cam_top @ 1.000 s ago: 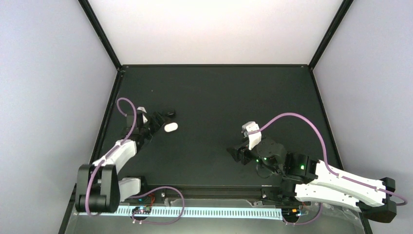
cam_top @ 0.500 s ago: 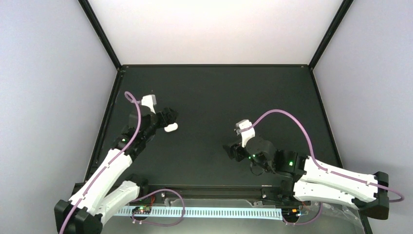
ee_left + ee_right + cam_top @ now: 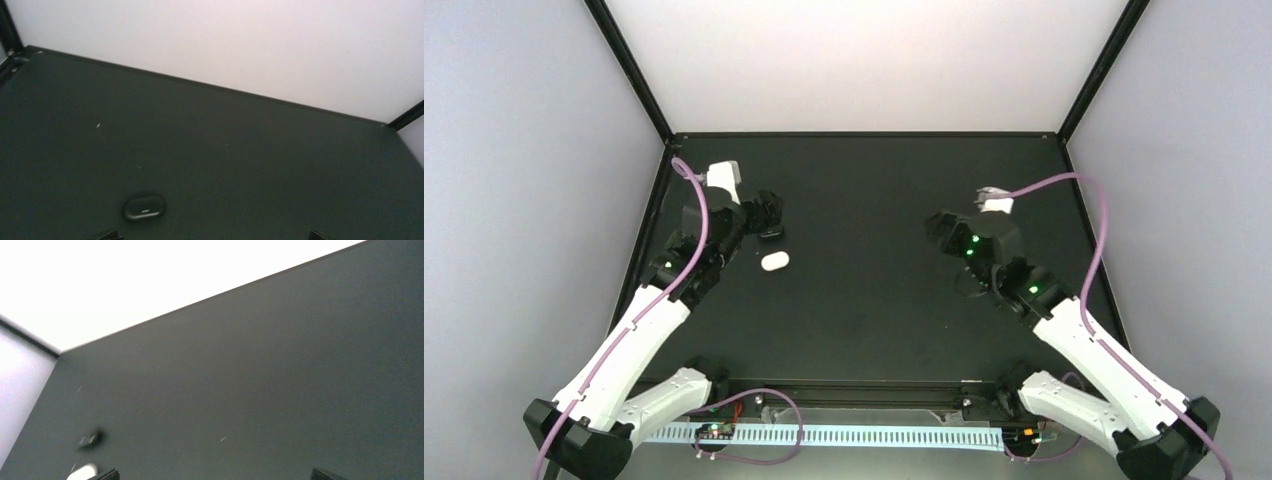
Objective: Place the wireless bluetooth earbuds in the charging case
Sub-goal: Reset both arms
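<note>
Overhead view of a dark table in a white-walled booth, w/ two white robot arms reaching out from the near edge.

L gripper hangs over the far-left part of the table. Its jaws are spread wide and hold nothing. Its wrist cam shows just the fingertips at the bottom corners, w/ the black case btwn them, near the left one. Just right of it lies a small black oval case, lid apparently closed. A white oval case sits just nearer, close to the black one but not touching.

R gripper is well apart, over the right-centre. It is also spread and empty, and faces left toward both cases.

The earbuds can't be made out as separate items. They may be too tiny to see, or inside the cases. Only pale specks show on the table.

Likely risks:
- Both cases look shut, so nothing goes in until a lid is opened.
- Prying w/ one gripper would prob. skid a smooth, light case across the table unless the other arm pins it.
- Black on black makes the black case, and any black buds, easy to misjudge, so a descent could miss or knock it.
- The cases lie so close that wide jaws lowering onto one could shove the other.
- Tiny rounded buds could pop out of a pinch and roll away.
</note>
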Motion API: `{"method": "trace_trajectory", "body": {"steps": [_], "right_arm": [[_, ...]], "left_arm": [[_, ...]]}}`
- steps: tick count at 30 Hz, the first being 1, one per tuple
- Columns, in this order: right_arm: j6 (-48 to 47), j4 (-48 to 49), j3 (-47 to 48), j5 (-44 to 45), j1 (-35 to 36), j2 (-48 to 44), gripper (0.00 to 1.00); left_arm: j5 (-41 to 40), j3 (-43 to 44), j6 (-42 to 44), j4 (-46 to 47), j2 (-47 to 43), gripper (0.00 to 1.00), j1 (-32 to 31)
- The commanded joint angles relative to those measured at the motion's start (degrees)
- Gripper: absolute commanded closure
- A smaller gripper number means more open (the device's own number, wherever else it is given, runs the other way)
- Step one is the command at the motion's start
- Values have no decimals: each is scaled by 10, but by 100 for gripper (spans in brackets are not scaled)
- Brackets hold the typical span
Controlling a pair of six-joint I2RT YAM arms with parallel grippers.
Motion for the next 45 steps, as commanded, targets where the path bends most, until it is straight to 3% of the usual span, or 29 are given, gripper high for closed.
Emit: {"method": "trace_trajectory", "body": {"steps": [1,3,9,13,17,19,23,28,32,39,45], "right_arm": [[28,3,-5,-42,-121,-54,0],[6,-23,14,-37,-156,-69,0],[-49,-73,47,22,-158,-83,0],[-34,-83,47,120,-148,-114,0],[-51,-63,35,206,-118,-144,0],[-64,-57,55,215,-106,-138,0],[-120,-61,172,152,-78,-85,0],[-249,-11,340,146,36,-41,0],[-316,33,347,171,74,-62,0],[-410,184,89,109,74,-238,0],[-390,161,61,130,74,-254,0]], "left_arm": [[-66,27,15,-77,4,1,-1],[-91,33,28,-89,1,1,-2],[-95,5,63,-51,-33,1,-13],[-183,-13,110,-62,-28,1,-33],[-161,-29,130,-48,-54,1,-37],[-154,25,145,-80,-33,1,-39],[-155,192,141,-134,26,1,-39],[-86,279,143,-84,12,1,-41],[-60,225,153,-12,-50,1,-41],[-18,-18,189,152,-193,1,-45],[-37,-76,222,199,-217,1,-80]]}}
